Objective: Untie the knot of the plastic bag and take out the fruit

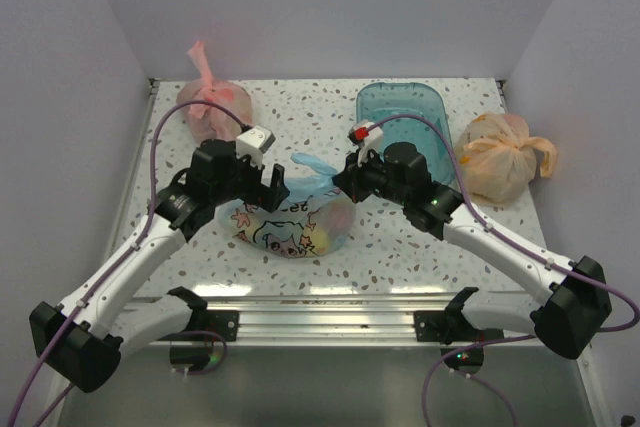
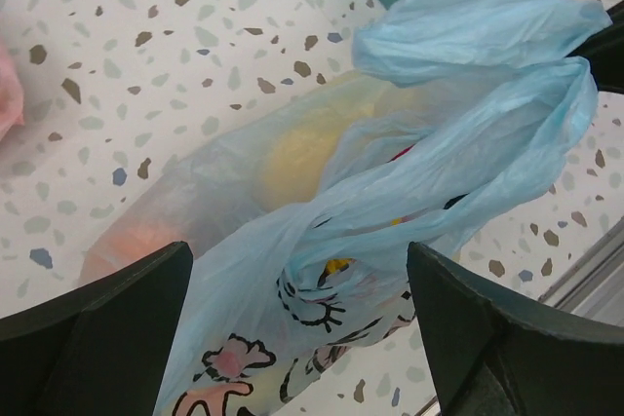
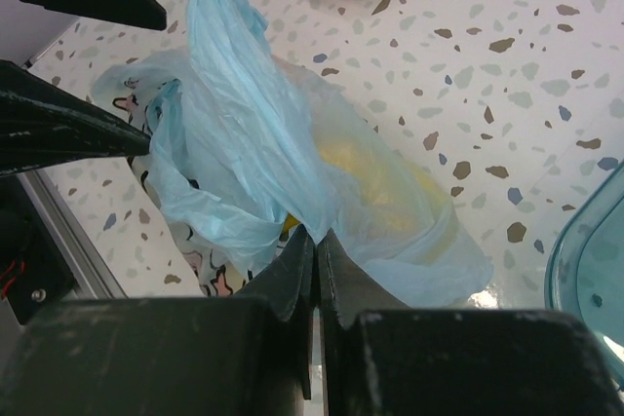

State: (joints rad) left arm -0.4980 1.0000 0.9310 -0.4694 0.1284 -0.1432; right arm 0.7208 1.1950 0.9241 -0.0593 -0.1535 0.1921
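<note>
Right pincer [image 3: 314, 237] pinches the plastic bag [image 3: 249, 143] — crinkly, translucent blue.

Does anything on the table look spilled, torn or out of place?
Nothing stands out. The plastic bag lies mid-table with the fruit inside; the right gripper pinches its raised end, and the left gripper stands open around it.

bare table [image 1: 330, 272] before the plastic bag [image 1: 295, 229], blue tub [image 1: 385, 107] close behind it

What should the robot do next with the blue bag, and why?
Probably close the left end effector on the plastic bag: its jaws stand open around the twisted blue top, while the right end effector pinches another part, so both could pull.
</note>
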